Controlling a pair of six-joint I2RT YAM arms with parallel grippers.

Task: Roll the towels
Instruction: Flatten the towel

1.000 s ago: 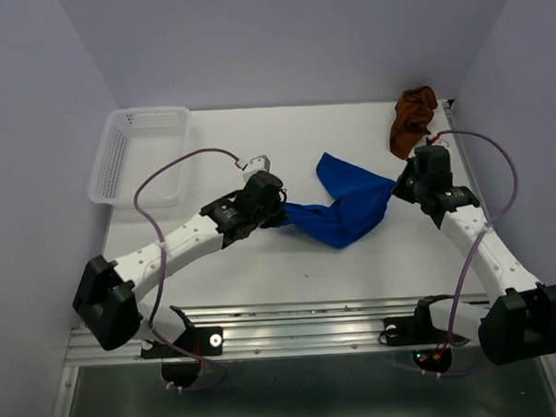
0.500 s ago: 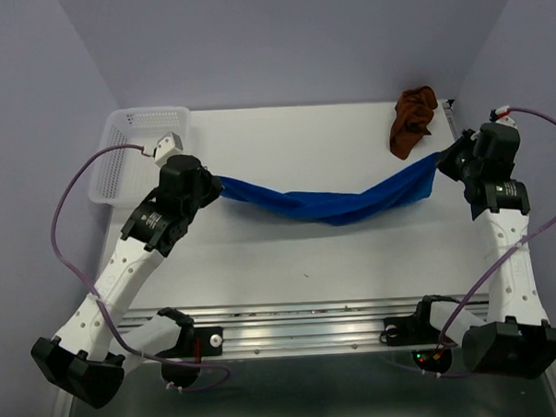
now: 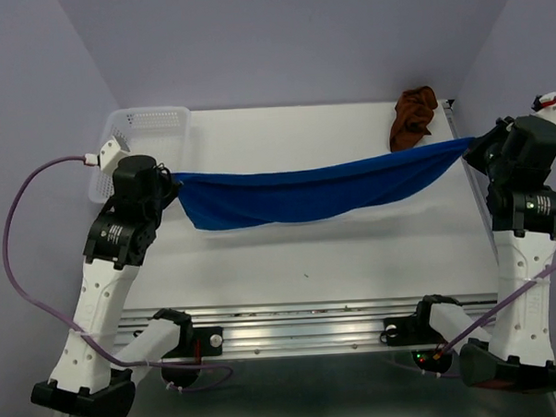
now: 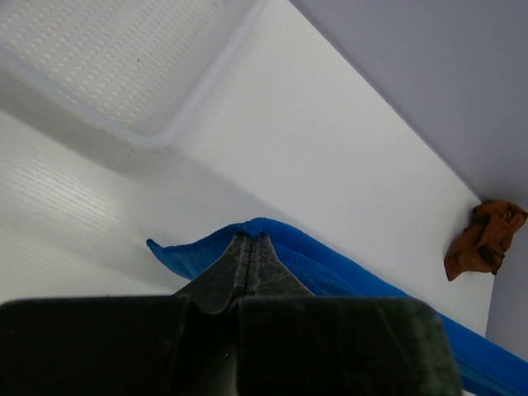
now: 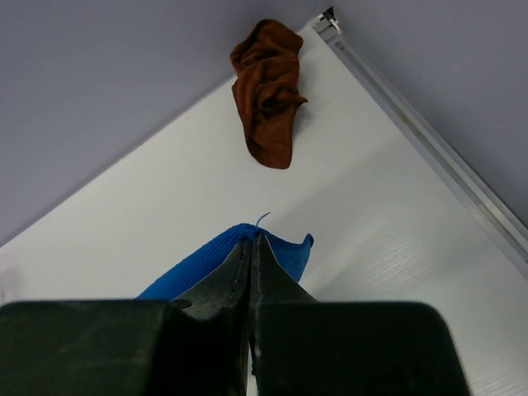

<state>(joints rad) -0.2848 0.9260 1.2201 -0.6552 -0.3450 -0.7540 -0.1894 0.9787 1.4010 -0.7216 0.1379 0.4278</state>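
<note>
The left gripper (image 3: 173,183), just beside the basket (image 3: 119,165), is pinching one end of the blue towel (image 3: 305,191) with jaws fully closed. The right gripper (image 3: 472,148), at the table (image 3: 308,263) edge farthest from the basket, is clamping the other end likewise. The towel is hanging stretched between them above the table, while the rust-brown towel (image 3: 413,119) is lying crumpled in the back corner opposite the basket.

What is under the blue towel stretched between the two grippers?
Only bare white table shows beneath the blue towel, which seems to hang above it. The strip directly under the cloth is hidden in the top view.
</note>
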